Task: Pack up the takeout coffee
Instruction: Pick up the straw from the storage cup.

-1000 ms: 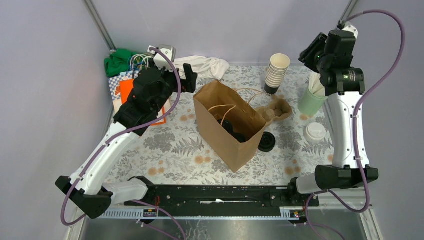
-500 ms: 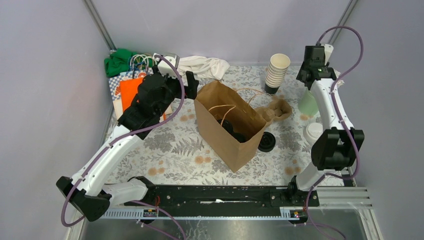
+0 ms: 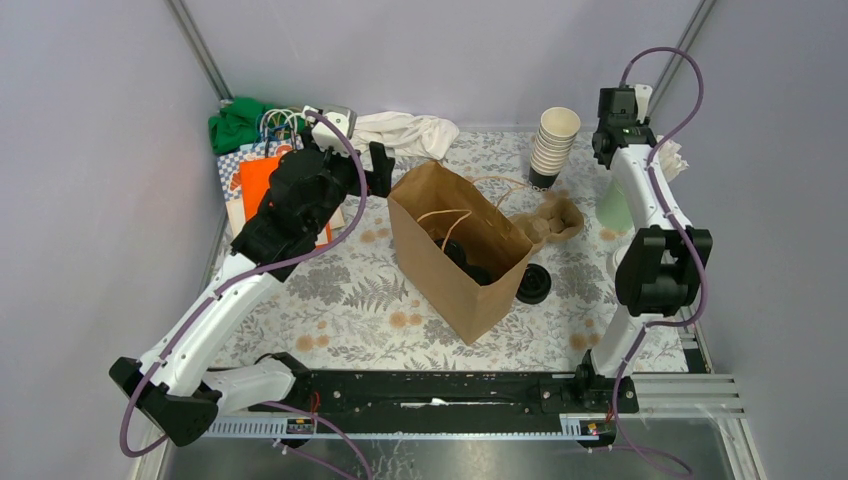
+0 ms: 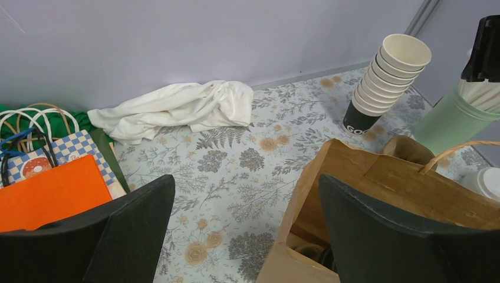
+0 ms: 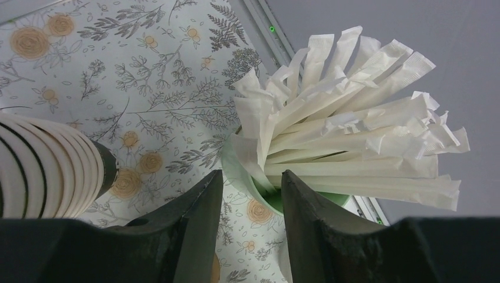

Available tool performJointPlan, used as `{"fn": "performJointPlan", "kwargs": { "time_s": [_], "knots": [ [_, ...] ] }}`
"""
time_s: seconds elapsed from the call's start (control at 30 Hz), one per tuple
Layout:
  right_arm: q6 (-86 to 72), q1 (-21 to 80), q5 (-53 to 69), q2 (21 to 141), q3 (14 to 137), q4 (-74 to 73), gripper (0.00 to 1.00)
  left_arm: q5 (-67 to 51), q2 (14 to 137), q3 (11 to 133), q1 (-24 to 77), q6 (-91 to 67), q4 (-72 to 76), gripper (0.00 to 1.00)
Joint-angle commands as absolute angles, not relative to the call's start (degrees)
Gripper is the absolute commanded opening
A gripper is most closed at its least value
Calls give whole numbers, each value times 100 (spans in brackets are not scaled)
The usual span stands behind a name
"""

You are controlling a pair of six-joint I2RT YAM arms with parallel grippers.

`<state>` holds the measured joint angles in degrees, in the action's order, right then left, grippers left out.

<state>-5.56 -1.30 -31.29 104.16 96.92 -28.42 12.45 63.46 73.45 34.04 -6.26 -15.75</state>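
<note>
Brown bag [image 3: 440,290], floral tablecloth [image 3: 350,290] (ferns, orange blooms), black-lidded takeout coffee [image 3: 533,283].

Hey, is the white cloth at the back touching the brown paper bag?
Apart. The left wrist view shows the white cloth and the paper bag with a wide strip of flowered tablecloth bare between them.

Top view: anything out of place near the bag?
A black lid sits right of the bag, outside it; can't tell what's under it. A white cloth lies crumpled behind.
</note>
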Motion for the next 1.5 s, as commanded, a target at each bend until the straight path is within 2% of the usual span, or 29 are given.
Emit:
{"fn": "performJointPlan", "kwargs": {
  "time_s": [0.0,0.2,0.43,0.77,0.87,0.97,1.03,1.47],
  "knots": [
    [-490,-132,-3386,10528,9919,-2585,47,1357,6258,7351,3375,-507,-1256,95],
    [-488,-132,-3454,10728,9992,-2589,46,1376,6268,7356,3375,-489,-1295,96],
    [-439,-132,-3504,10765,9965,-2555,34,1419,6284,7369,3375,-437,-1301,95],
    [-194,-132,-3790,10839,9932,-2465,31,1406,6301,7395,3375,-406,-1292,96],
    [-180,-132,-3765,10846,9935,-2469,25,1409,6308,7396,3374,-396,-1288,96],
    [-218,-133,-3736,10811,10016,-2548,24,1408,6297,7396,3375,-406,-1294,96],
    [-229,-129,-3677,10714,10109,-2636,18,1410,6302,7389,3375,-425,-1288,96],
    [-27,-127,-3796,9071,9678,-2672,21,1345,6318,7400,3375,-540,-1292,96]
  ]
}}
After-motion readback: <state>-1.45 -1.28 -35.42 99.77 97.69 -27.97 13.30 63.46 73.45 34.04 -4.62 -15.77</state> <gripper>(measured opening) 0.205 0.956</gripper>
